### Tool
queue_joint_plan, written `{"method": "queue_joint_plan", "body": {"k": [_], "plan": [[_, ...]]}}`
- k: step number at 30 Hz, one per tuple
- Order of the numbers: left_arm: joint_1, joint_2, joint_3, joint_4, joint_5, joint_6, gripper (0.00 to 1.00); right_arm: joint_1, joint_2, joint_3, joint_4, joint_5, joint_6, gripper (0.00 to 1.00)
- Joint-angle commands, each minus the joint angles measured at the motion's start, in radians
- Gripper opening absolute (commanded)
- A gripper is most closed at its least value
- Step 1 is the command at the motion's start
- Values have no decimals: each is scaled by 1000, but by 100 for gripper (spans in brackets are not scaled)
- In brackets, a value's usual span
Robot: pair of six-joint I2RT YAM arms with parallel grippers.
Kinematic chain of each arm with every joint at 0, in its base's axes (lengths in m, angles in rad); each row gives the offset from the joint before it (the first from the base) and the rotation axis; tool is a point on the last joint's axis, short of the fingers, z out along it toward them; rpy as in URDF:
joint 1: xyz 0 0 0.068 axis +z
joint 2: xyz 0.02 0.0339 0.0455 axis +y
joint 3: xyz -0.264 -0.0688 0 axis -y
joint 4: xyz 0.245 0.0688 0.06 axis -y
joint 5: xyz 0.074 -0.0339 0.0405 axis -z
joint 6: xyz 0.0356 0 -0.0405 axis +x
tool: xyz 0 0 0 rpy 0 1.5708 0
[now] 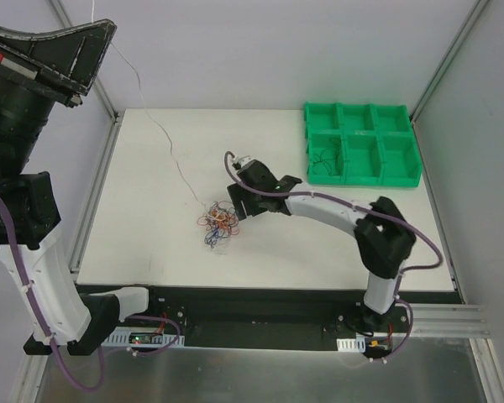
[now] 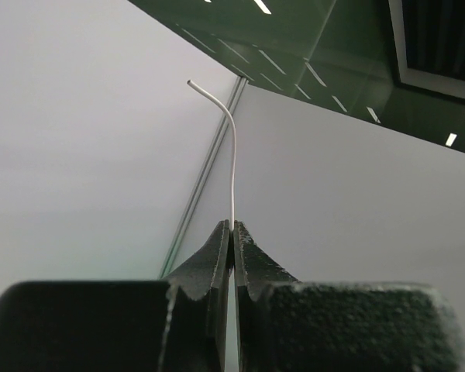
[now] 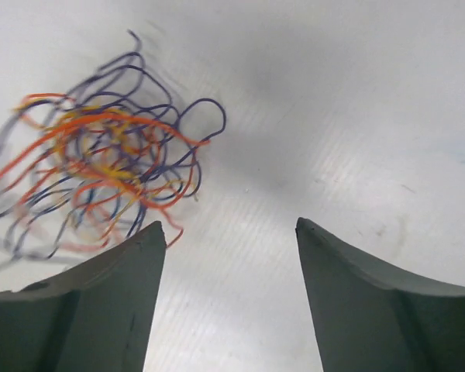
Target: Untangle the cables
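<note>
Near the middle of the table (image 1: 151, 243), a bit toward its near edge, lies the knot (image 1: 219, 220) of orange, blue and red wires. It is a tight curly ball, so I think most of the work is left.

Just beside the knot, on its far right side, the right claw (image 3: 231, 225) hangs low. Its fingers are wide apart with nothing between them. The knot sits by its left finger, and I cannot tell if they touch.

One white cable (image 1: 164, 138) stretches out long. It runs from the knot toward the far left corner and up into the air. There the left claw (image 2: 232, 226) pinches its end tight, high over the left edge.

In the far right corner sits a green tray (image 1: 406, 180). One of its boxes holds a thin black cable (image 1: 323, 159), so at least one looks sorted. The white one seems next, once its low end slips free.
</note>
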Motion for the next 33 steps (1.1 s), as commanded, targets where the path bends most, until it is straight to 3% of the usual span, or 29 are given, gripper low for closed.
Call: {"method": "queue_joint_plan", "body": {"k": [1, 4, 7, 12, 16, 17, 19, 20, 21, 27, 33], "plan": [[-10, 19, -34, 69, 22, -51, 0, 2, -306, -48, 0, -41, -207, 75], [-9, 3, -69, 79, 10, -41, 0, 37, -444, -186, 189, -111, -314, 82], [-9, -8, -88, 85, -2, -28, 0, 95, -477, -251, 372, -258, -387, 85], [-9, -10, -66, 87, 2, -25, 0, 167, -366, -137, 517, -285, -398, 84], [-9, -17, -65, 87, 6, -24, 0, 187, -225, 8, 561, -189, -376, 82], [-9, -19, -66, 89, 7, -25, 0, 194, -201, 35, 564, -129, -373, 79], [-10, -24, -73, 89, 12, -24, 0, 194, -181, 100, 546, -27, -376, 56], [-10, -31, -80, 87, 13, -13, 0, 194, -187, 134, 525, -15, -378, 17], [-9, -40, -94, 85, 10, 1, 0, 192, -197, 168, 496, -12, -382, 0], [-9, -137, -223, -3, -77, 168, 0, 181, -288, 459, 292, -32, -346, 0], [-9, -162, -323, -13, -93, 159, 0, 111, -196, 814, 193, -209, -240, 0]]}}
